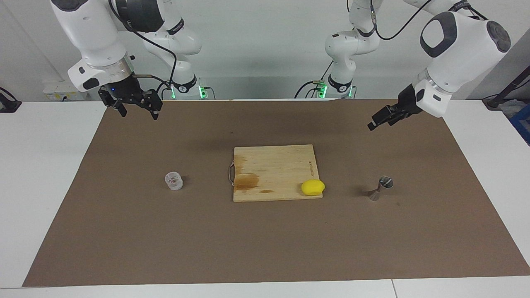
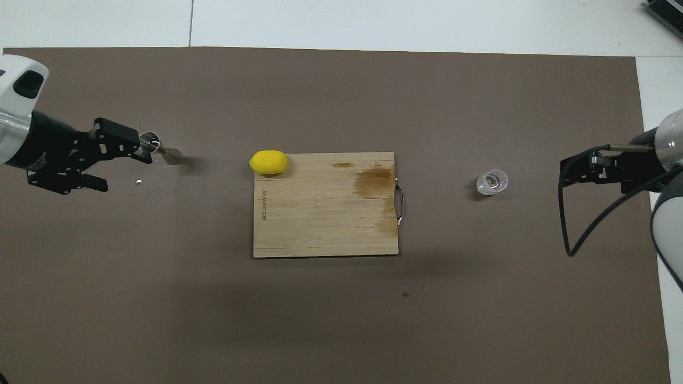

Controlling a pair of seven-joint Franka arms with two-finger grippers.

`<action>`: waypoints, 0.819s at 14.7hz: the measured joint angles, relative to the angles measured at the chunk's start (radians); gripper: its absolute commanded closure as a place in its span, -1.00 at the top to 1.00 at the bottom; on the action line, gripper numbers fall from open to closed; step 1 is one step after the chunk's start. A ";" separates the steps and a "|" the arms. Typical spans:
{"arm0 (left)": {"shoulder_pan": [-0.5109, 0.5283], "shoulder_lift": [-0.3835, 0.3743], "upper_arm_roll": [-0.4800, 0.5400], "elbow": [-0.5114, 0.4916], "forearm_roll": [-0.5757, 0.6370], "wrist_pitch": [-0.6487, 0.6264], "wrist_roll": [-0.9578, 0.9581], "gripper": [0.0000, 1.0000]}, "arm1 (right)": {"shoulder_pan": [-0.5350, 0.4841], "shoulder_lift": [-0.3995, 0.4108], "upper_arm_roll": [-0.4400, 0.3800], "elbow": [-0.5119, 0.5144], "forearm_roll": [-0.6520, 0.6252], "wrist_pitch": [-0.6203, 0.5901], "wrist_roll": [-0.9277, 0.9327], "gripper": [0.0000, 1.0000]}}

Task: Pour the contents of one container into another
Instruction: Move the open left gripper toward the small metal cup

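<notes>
1. Brown mat (image 1: 269,240): covers most of the white table (image 1: 41,174); carries every loose item listed below.
2. Left arm (image 1: 459,45): enters from its base at the robots' end; wrist bent down and inward over the mat.
3. Right arm (image 1: 91,37): waiting, raised over the mat corner at its own end, near the robots' edge.
4. Wooden cutting board (image 1: 273,167): flat at mid-mat, between cup and jigger; metal handle on the short edge toward the right arm's end; dark stain on the surface close to that handle.
5. Left gripper (image 1: 379,120): up in the air over bare mat at the left arm's end, clear of the jigger in the facing view; in the overhead view (image 2: 114,165) one finger overlaps the jigger's rim, an effect of height only. Fingers released, spread apart, holding nothing.
6. Right gripper (image 1: 138,109): in the air above the mat edge at the right arm's end, well apart from the cup. Fingers released, holding nothing.
7. Lemon (image 1: 312,187): yellow, resting on the board's corner farthest from the robots, toward the left arm's end, overhanging the edge slightly.
8. Clear ribbed cup (image 1: 174,181): upright on the mat, beside the board's handle edge toward the right arm's end; colourless inside. Untouched.
9. Steel jigger (image 1: 381,188): hourglass-shaped, standing on the mat toward the left arm's end, well apart from the board. Untouched.
10. Small pale speck (image 2: 139,182): on the mat near the jigger; identity cannot be told.
</notes>
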 measured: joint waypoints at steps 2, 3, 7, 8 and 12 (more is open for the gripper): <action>0.027 0.026 0.001 -0.018 -0.109 0.077 -0.144 1.00 | 0.000 0.000 0.000 0.000 0.000 0.000 0.000 0.99; 0.041 0.032 0.002 -0.034 -0.168 0.119 -0.214 1.00 | 0.000 0.000 0.000 0.000 0.000 0.000 0.000 0.99; 0.086 0.036 0.003 -0.130 -0.383 0.296 -0.439 1.00 | 0.000 0.000 0.000 0.000 0.000 0.000 0.000 0.99; 0.090 0.036 0.004 -0.154 -0.417 0.326 -0.468 1.00 | 0.000 0.000 0.000 0.000 0.000 0.000 0.000 0.99; 0.102 0.037 0.005 -0.205 -0.467 0.374 -0.505 1.00 | 0.000 0.000 0.000 0.000 0.000 0.000 0.000 0.99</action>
